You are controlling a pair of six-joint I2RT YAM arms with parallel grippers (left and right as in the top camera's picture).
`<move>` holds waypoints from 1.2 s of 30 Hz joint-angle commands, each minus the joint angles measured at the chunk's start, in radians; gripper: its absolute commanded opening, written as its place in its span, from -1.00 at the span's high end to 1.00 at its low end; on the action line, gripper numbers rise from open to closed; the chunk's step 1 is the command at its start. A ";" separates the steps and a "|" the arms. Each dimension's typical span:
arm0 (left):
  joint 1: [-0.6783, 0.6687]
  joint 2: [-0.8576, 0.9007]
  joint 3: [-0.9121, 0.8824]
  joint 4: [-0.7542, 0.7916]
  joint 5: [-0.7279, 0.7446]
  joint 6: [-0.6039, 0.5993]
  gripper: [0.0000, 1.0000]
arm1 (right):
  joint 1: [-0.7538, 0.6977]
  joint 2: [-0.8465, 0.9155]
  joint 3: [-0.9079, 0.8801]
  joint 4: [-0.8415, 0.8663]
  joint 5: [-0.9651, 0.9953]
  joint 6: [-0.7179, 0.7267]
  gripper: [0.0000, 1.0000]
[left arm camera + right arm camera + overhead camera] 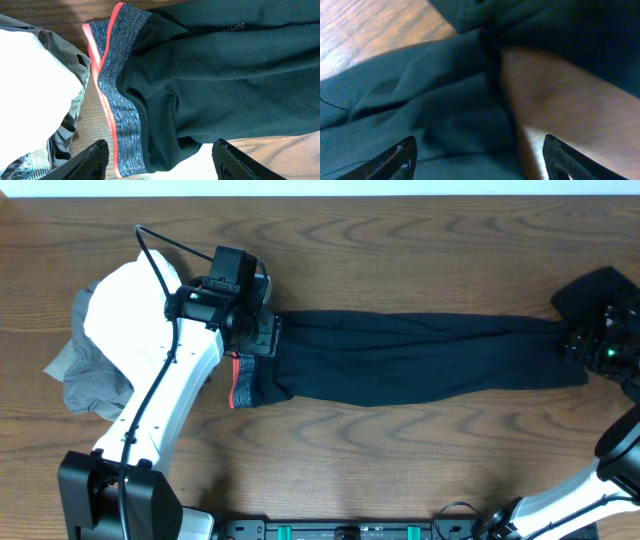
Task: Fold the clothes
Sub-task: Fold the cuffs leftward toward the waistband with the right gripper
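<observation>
The table (400, 470) is dark brown wood with a bold, wavy grain; a thin pale strip (400, 186) runs along its far edge, and no more of the room shows.

The black trousers (420, 355) lie flat in the middle of the table, stretched from left to right. The cloth is matt, smooth and soft, with shallow creases. At their left end is the waistband (117, 100), a speckled grey knit band with a bright red-orange edge (107, 125). Small pale lettering (232, 27) sits on the black cloth near the band, upright in the left wrist view and too small to read with certainty.

At the left of the table, just beside the waistband, a white garment (125, 315) is heaped on a rumpled grey garment (95, 385).

The left gripper (162, 162) hangs over the waistband, its dark fingers (95, 160) spread wide with nothing clamped. The right gripper (480, 160) is at the leg end on the right, above folds of black cloth and bare wood, its jaws also wide apart and gripping nothing.
</observation>
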 commanded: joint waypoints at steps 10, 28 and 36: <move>0.002 0.003 -0.005 -0.012 0.002 -0.004 -0.37 | 0.074 0.070 0.007 -0.002 0.087 0.011 0.12; 0.002 -0.014 -0.002 -0.012 0.002 -0.004 -0.37 | 0.067 -0.264 0.021 -0.023 0.137 0.211 0.97; 0.003 -0.083 0.028 -0.024 -0.002 0.007 -0.37 | 0.113 -0.397 0.021 -0.055 0.076 0.246 0.97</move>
